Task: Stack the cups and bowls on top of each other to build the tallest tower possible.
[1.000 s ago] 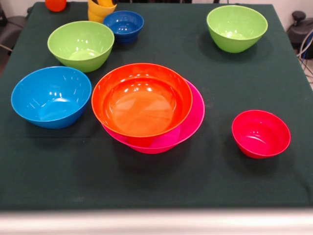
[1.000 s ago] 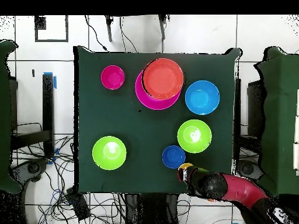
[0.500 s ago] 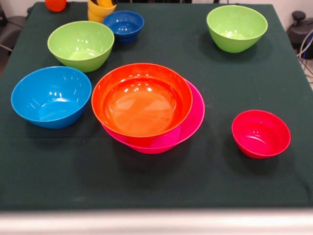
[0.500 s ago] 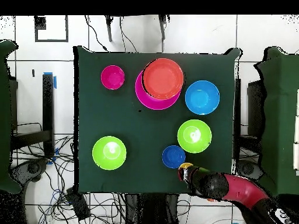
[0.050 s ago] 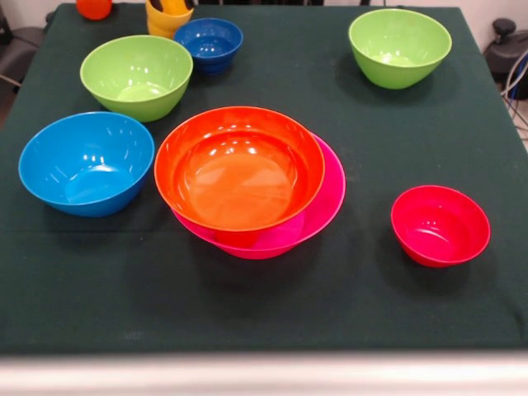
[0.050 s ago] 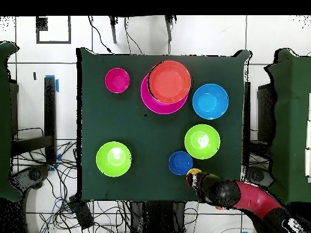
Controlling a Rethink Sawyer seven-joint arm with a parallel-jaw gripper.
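1. Nothing on the table has shifted since the earlier frames as far as the bowls go; only the arm has crept a bit, and the yellow cup still sits at the top edge of the front view.
2. Gripper is right over that yellow cup, with dark tips poking into its mouth. Can't tell if the claw is clamped or loose.
3. Orange bowl sits nested in the big pink bowl, pushed off-centre so the pink rim shows on one side. That's the only stack so far.
4. Light blue bowl is just beside the orange one, not touching as far as the front view shows.
5. One lime green bowl sits behind the light blue one, with the small dark blue bowl near it and next to the yellow cup.
6. Second lime green bowl is well apart at the far corner.
7. Small red bowl sits alone near the pink one.
8. An orange cup peeks in at the top edge.
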